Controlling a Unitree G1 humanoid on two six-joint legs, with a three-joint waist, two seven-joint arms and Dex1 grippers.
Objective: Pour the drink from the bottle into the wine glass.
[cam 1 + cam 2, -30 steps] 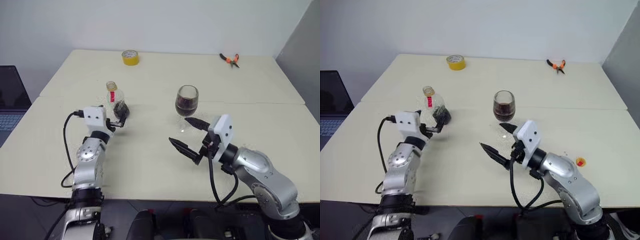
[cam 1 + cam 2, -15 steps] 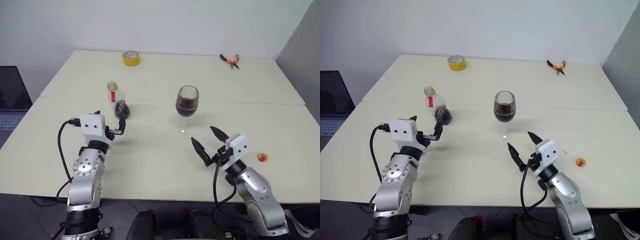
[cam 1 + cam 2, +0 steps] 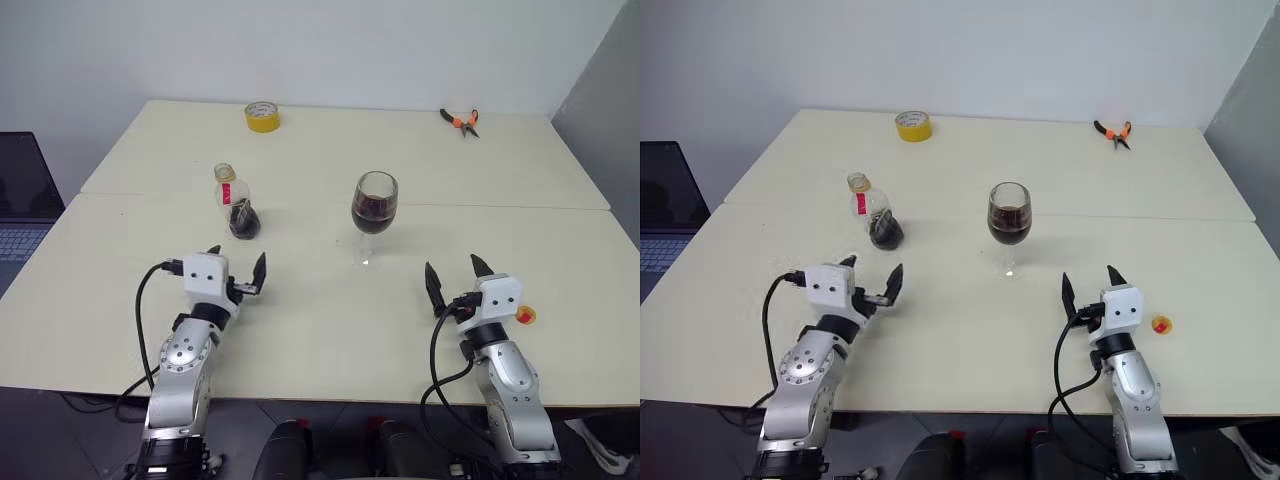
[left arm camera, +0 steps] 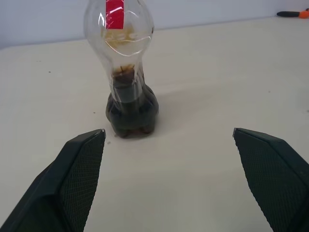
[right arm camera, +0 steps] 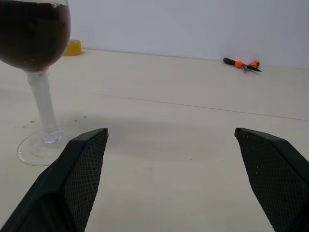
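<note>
The bottle (image 3: 236, 203) stands upright and uncapped on the table's left half, with a little dark drink (image 4: 131, 116) left in its base. The wine glass (image 3: 374, 215) stands at the table's middle, its bowl about half full of the dark drink (image 3: 373, 213). My left gripper (image 3: 237, 262) is open and level, a short way nearer than the bottle and apart from it. My right gripper (image 3: 454, 272) is open too, near the front edge, nearer than the glass and off to its right. In the right wrist view the glass's stem and foot (image 5: 42, 140) show beside one finger.
A small orange cap (image 3: 524, 315) lies just right of my right gripper. A yellow tape roll (image 3: 260, 115) and orange-handled pliers (image 3: 460, 119) lie at the far edge. A laptop (image 3: 20, 200) sits off the table's left side.
Both arms drew back toward the near edge and sank. The left gripper left the bottle's side. The right gripper swung right, away from the glass, and turned to point forward.
</note>
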